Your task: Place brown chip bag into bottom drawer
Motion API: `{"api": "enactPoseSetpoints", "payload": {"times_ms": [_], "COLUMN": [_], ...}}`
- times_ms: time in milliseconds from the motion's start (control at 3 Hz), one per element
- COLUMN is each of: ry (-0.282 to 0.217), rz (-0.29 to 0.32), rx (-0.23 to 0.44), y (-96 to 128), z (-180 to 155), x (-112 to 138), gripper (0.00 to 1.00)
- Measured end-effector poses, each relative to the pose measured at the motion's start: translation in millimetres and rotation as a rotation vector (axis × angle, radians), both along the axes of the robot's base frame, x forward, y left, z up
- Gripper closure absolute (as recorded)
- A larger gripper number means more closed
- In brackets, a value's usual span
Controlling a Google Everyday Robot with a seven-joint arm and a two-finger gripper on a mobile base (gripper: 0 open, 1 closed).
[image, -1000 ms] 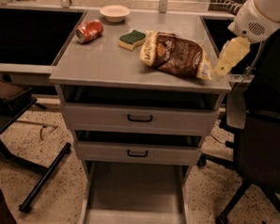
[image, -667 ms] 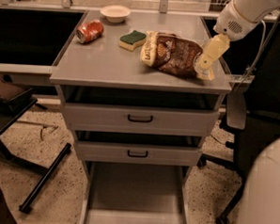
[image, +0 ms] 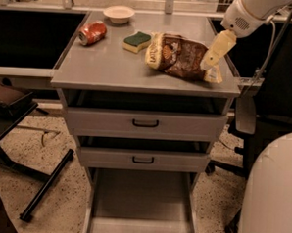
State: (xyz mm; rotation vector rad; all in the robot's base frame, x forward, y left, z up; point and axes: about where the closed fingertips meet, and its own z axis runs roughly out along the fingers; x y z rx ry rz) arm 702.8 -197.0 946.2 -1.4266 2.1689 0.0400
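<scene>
Filling mid-frame, cabinet: a grey metal cabinet (image: 104, 62) with a flat top is seen from the front and above.
Robot body: a white rounded shell (image: 274, 194) is seen at the lower right edge of the frame.
Bottom drawer: the wide, shallow grey metal drawer tray (image: 140, 201) is pulled out at the bottom centre of the frame, its flat floor bare.
Upper drawers: two grey drawers with black handles, one (image: 111, 120) above the other (image: 109, 157), are shut in mid-frame.
Arm: a white robot arm (image: 249, 13) is reached in from the upper right corner.
Chip bag: the crinkly dark-brown chip bag with cream-yellow ends (image: 176, 56) is laid flat on the right half of the cabinet top, well above the bottom drawer.
Gripper: the cream-yellow gripper (image: 208, 64) is angled down at the right end of the chip bag; whether it is open or closed cannot be told, and no hold on the bag is shown.
Sponge: a green-and-yellow sponge (image: 136, 41) is placed just left of the bag.
Can: a red soda can (image: 91, 32) is laid on its side at the top's left.
Bowl: a small white bowl (image: 118, 13) is set at the back edge.
</scene>
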Motion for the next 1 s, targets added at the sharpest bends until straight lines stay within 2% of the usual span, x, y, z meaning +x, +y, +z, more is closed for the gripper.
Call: {"api": "enactPoseSetpoints", "payload": {"times_ms": [333,667,1000], "ry": [0.014,0.05,0.049], "rz": [0.039,0.07,0.072], "rx": [0.024,0.036,0.038], "y": [33,67,69], "z": [-18,-41,-43], "x": [27,49,53], "gripper": [0.0,0.0,0.19]}}
